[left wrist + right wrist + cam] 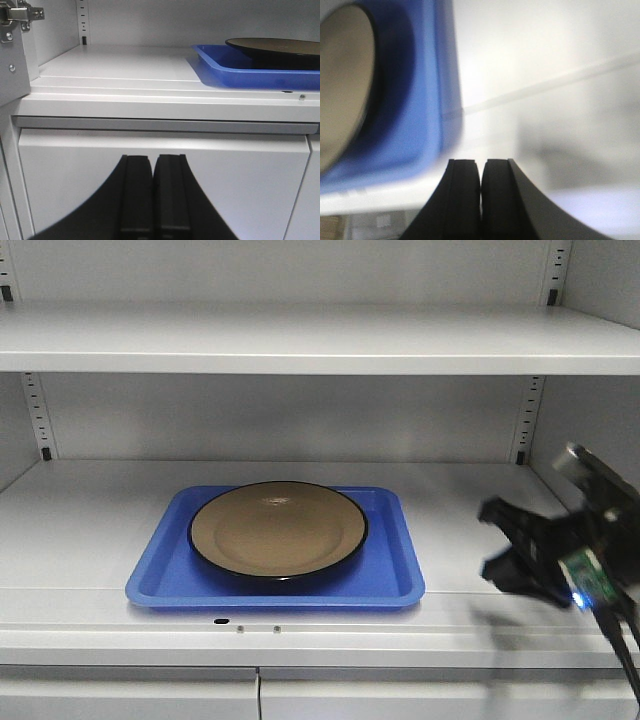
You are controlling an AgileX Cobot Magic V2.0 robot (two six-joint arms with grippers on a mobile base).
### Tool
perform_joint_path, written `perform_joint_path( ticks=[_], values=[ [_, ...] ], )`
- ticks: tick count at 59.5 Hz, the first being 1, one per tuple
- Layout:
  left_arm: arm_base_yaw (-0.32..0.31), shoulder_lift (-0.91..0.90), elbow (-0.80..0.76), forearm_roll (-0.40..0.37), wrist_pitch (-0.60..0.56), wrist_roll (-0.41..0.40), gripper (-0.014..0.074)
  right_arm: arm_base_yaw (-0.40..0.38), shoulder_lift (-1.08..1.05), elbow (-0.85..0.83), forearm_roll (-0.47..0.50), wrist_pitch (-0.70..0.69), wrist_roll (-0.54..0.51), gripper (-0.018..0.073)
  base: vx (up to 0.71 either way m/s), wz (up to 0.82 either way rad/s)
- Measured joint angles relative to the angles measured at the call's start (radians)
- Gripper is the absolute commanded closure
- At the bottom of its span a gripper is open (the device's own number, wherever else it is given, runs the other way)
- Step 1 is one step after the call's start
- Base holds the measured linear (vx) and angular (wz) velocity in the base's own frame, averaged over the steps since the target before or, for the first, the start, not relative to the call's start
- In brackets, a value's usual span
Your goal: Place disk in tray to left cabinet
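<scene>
The tan disk [278,530] with a black rim lies flat inside the blue tray [395,585], which rests on the grey-white cabinet shelf [80,510]. My right gripper [492,538] hovers to the right of the tray near the shelf's front edge, blurred. In the right wrist view its jaws [481,170] are pressed together and empty, with the tray [425,100] and disk [342,85] to the left. My left gripper [153,165] is shut and empty, low in front of the cabinet doors. The tray [240,75] and disk [275,47] sit up to its right.
An upper shelf [300,340] spans above the tray. Slotted upright strips [525,420] stand at the back corners. Closed doors [250,175] lie below the shelf, and a door hinge [20,15] shows at the left.
</scene>
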Motion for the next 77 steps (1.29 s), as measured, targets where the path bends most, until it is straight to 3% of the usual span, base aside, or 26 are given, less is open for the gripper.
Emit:
perform_joint_path(
  ticks=[23,34,47,53,67,77],
  values=[
    [0.0,0.0,0.0,0.0,0.0,0.0,0.0603,0.0,-0.654,0.603,-0.235,-0.097,-0.002,0.0572,0.0,0.0],
    [0.0,0.0,0.0,0.0,0.0,0.0,0.0603,0.0,-0.916,0.764,-0.265,-0.133,0.006,0.0568,0.0,0.0],
    [0.0,0.0,0.0,0.0,0.0,0.0,0.0603,0.0,-1.029,0.916,-0.311,-0.201,0.009,0.0568,0.0,0.0],
    [0.0,0.0,0.0,0.0,0.0,0.0,0.0603,0.0,-1.046,1.004,-0.357,-0.303,0.009,0.0568,0.0,0.0],
    [0.0,0.0,0.0,0.0,0.0,0.0,0.0603,0.0,-1.109,1.217,-0.548,-0.694,0.009,0.0565,0.0,0.0],
    [0.0,0.0,0.0,0.0,0.0,0.0,0.0603,-0.023,-1.204,1.221,-0.585,-0.799,0.007,0.0565,0.0,0.0]
  ],
)
